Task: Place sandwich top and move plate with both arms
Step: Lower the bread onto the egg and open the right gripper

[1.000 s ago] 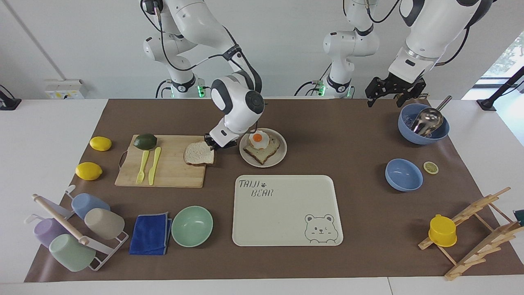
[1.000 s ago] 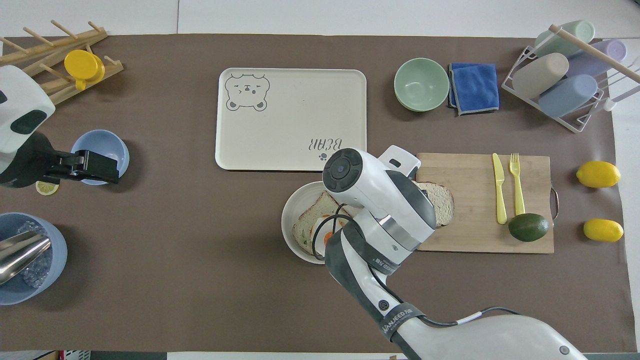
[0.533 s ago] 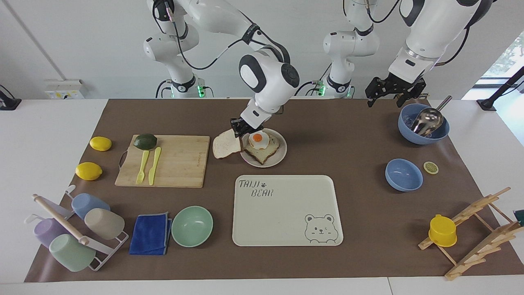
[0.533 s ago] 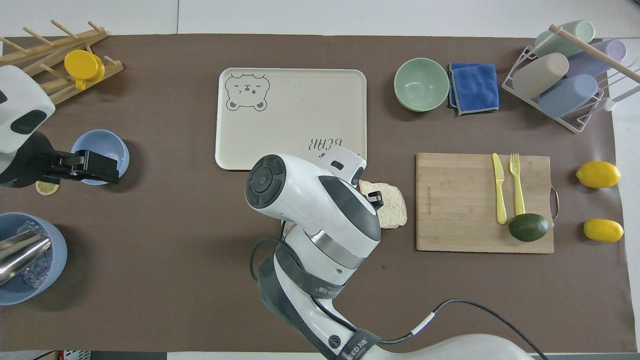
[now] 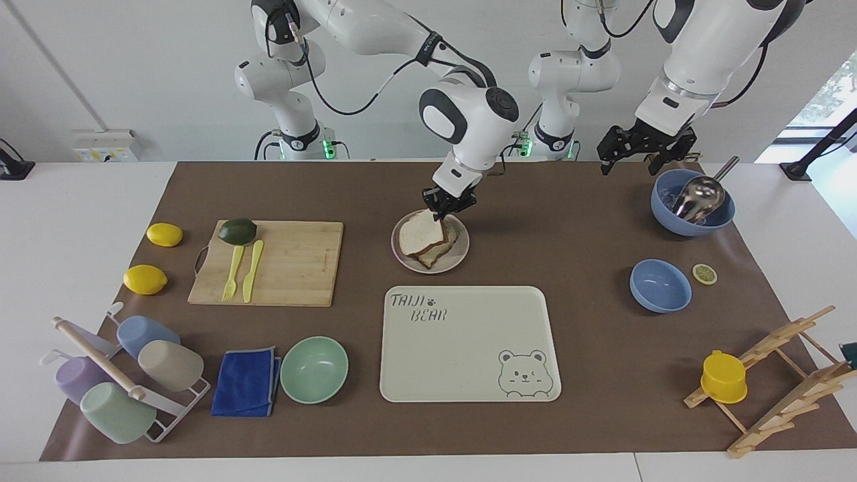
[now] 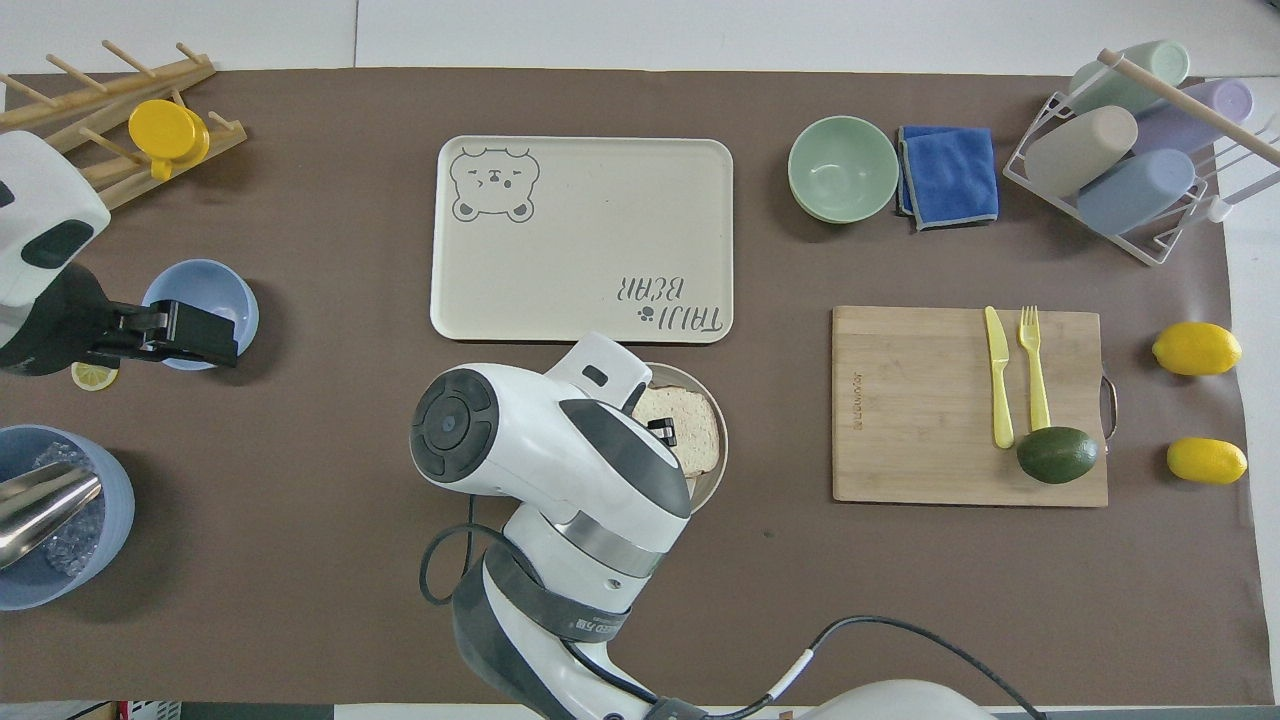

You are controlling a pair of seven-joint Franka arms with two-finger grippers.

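From the facing view, a brown mat (image 5: 569, 221) covers the middle of a white table (image 5: 73, 221), with a plain white wall above the arms' bases; the right gripper (image 5: 443, 213) is clenched on an edge of the sandwich top (image 5: 420, 237), which hangs tilted over the plate (image 5: 462, 251) and the toast on it; the plate sits nearer to the robots than the bear-printed tray (image 5: 469, 355) and beside the cutting board (image 5: 288, 264); the left gripper (image 5: 644, 157) waits with its fingers spread, over the mat by the blue bowl holding a metal scoop (image 5: 693, 201).

From the overhead view, the right arm covers much of the plate (image 6: 718, 440), with the sandwich top (image 6: 690, 435) showing past its wrist; the right gripper (image 6: 663, 432) is mostly hidden; the left gripper (image 6: 215, 335) overlaps the small blue bowl (image 6: 205, 290); the mat (image 6: 300, 550) runs to white table (image 6: 800, 30) at its farthest edge.
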